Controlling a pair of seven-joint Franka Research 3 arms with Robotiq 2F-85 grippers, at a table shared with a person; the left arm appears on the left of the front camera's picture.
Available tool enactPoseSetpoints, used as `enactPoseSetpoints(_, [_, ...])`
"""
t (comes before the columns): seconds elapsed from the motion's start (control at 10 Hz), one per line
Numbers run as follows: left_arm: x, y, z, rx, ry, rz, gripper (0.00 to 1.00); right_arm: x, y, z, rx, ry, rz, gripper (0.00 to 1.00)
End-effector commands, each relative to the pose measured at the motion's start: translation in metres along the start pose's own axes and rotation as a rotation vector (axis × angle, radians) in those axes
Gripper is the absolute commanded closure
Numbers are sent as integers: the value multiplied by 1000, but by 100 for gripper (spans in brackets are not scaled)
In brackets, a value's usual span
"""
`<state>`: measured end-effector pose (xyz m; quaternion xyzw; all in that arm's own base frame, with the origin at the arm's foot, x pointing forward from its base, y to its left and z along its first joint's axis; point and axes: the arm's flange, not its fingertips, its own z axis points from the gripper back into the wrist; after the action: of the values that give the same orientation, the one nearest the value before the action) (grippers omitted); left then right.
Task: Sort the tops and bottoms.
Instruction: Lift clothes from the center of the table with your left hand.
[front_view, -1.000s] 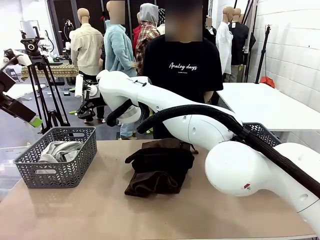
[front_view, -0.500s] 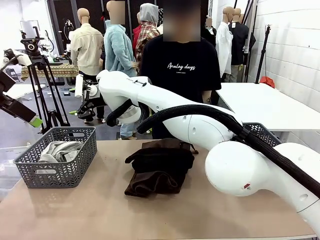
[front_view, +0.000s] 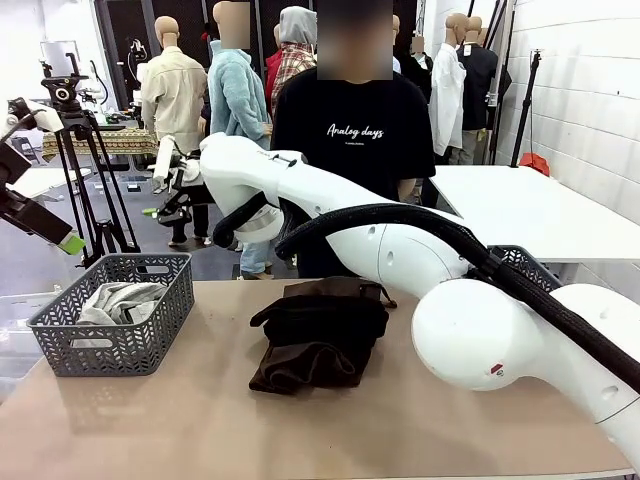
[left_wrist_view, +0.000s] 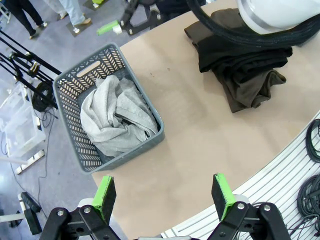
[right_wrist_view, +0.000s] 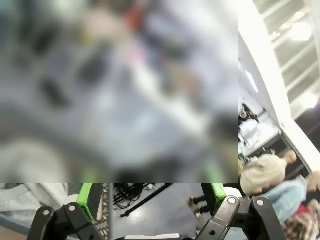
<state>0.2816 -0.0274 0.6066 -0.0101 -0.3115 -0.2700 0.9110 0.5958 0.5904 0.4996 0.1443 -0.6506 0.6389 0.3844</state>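
left gripper (left_wrist_view: 163, 196), released and empty, should reach ahead-right to the folded black cloth garment (left_wrist_view: 235, 62), pinching only that top layer.

a white-painted brick wall (front_view: 590, 80) ran down the right side, with a white table (front_view: 530, 215) before it. the floor (front_view: 40, 270) was dark grey. a black tripod (front_view: 78, 125) stood at left, beyond the tan bench (front_view: 200, 420).
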Motion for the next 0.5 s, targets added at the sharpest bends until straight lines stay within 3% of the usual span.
enactPoseSetpoints(0.0, [-1, 1, 0, 1, 0, 3, 0, 24, 8, 65, -174, 98, -124, 0])
enactPoseSetpoints(0.4, [-1, 1, 0, 1, 0, 3, 0, 71, 4, 155, -163, 415, -321, 0])
